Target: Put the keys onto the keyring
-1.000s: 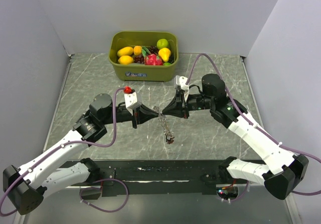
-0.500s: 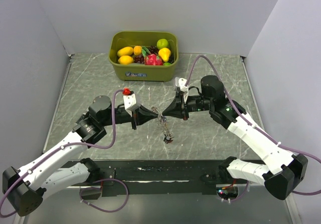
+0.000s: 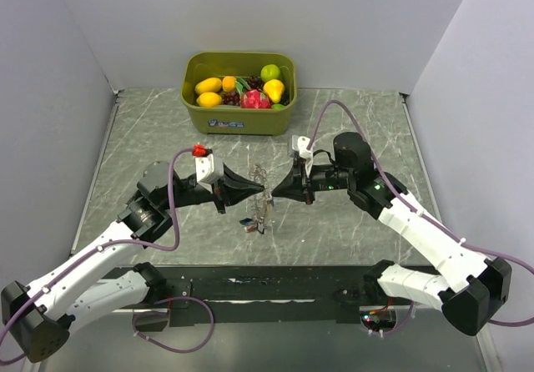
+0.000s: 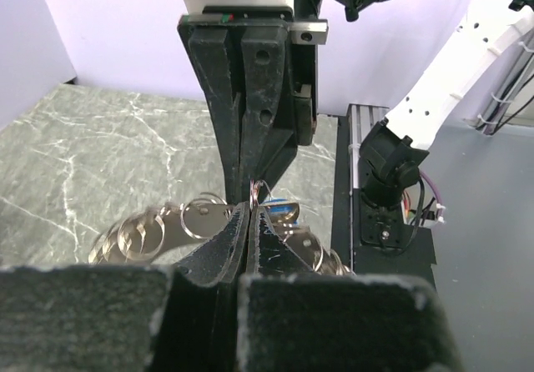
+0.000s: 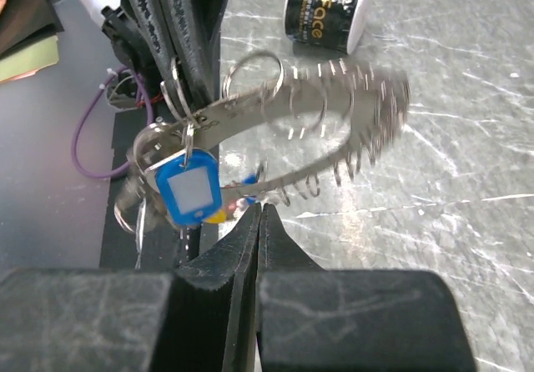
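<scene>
The keyring [image 3: 260, 174] is a thin metal band strung with small wire rings, held above the table between my two grippers. My left gripper [image 3: 264, 192] and right gripper [image 3: 274, 193] meet tip to tip on it. In the left wrist view the left gripper [image 4: 252, 211] is shut on one small ring, and the band [image 4: 154, 230] curls to either side. In the right wrist view the right gripper [image 5: 261, 208] is shut at the band's lower run [image 5: 288, 184]. A blue-headed key [image 5: 190, 187] hangs from the band, with yellow and red bits behind it. The keys [image 3: 253, 222] dangle below the tips.
A green bin [image 3: 239, 122] of toy fruit [image 3: 242, 90] stands at the back of the marble table [image 3: 350, 113]. A small black-and-white cylinder [image 5: 324, 9] stands on the table beyond the right fingers. Grey walls close in the left, the back and the right.
The right gripper has stayed shut. Both grippers have stayed nearly in place. The keyring has stayed up off the table, and its hanging end with the keys has swung left.
</scene>
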Tool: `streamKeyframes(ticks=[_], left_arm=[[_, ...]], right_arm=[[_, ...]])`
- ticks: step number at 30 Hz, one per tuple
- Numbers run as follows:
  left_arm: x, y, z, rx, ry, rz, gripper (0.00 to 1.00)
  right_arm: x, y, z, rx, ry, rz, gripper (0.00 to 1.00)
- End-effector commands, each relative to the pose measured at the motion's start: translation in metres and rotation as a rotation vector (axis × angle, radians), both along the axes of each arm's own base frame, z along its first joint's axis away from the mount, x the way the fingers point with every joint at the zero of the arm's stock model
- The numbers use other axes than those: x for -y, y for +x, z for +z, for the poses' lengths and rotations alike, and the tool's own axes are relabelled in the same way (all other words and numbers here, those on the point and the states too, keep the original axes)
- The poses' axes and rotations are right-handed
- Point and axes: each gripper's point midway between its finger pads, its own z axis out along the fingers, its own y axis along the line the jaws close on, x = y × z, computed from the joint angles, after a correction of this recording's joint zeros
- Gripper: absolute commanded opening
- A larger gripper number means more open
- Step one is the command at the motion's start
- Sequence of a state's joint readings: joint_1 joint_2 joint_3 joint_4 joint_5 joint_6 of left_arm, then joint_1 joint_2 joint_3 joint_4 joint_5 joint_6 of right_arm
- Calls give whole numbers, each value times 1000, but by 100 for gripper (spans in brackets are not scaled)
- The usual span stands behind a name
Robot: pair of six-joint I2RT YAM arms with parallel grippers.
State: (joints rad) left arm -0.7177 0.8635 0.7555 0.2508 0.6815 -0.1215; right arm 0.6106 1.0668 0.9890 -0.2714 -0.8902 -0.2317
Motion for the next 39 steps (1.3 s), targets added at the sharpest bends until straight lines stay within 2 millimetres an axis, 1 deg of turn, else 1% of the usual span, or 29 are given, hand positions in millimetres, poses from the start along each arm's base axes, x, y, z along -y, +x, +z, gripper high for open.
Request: streamKeyframes(ticks=[1,2,4,5,7,8,11,14,16,18,19,20,23,25,26,28,29,31,32,34,36,37,38,39], left_arm=[[1,-6,26,64,-66,-28,1],[1,-6,25,65,-61,-28,1],[1,-5,22,62,-55,-22,1],[1,-4,21,63,-52,-18,1],[0,-4,20,60,-47,-18,1],[0,-4,19,57,-44,-18,1],[2,-7,19,55,-45,-38,1],[4,-8,19,52,-49,-55,1],[4,-9,19,51,-50,-60,1],[4,-10,21,56,-58,-67,1],[4,-10,20,52,-58,-67,1],[4,-10,22,55,-62,-69,1],[5,-12,22,53,-63,-79,1],[4,-11,23,54,-63,-74,1],[4,-12,22,52,-63,-74,1],[4,-12,23,53,-66,-73,1],[4,-12,23,54,-67,-73,1],[5,-12,23,52,-65,-74,1],[5,-11,23,52,-65,-74,1],[5,-11,23,54,-64,-77,1],[6,-12,23,52,-61,-82,1],[6,-11,23,54,-61,-80,1],[6,-11,24,55,-61,-80,1],[6,-11,23,53,-59,-83,1]], right_arm=[[5,6,21,92,46,-58,1],[8,6,25,106,54,-77,10],[13,11,30,140,65,-128,22],[17,10,38,169,81,-143,33],[21,8,44,199,98,-155,45],[23,3,51,222,117,-150,56],[20,-10,62,233,161,-81,69],[14,-24,74,228,212,9,73],[11,-26,78,216,233,30,72],[7,-26,81,220,253,50,69],[6,-26,81,206,257,58,67],[3,-24,79,194,255,64,62],[-2,-24,80,173,266,93,54],[-3,-25,81,166,274,112,53],[-5,-25,79,159,273,119,51],[-6,-25,78,154,272,128,49],[-7,-25,76,149,268,132,43],[-7,-25,75,140,263,136,41],[-8,-26,74,138,265,143,38],[-8,-26,73,130,265,147,35],[-9,-26,71,124,262,151,26],[-9,-26,71,124,260,154,19],[-10,-26,70,121,257,157,7],[-10,-27,69,114,252,167,3]])
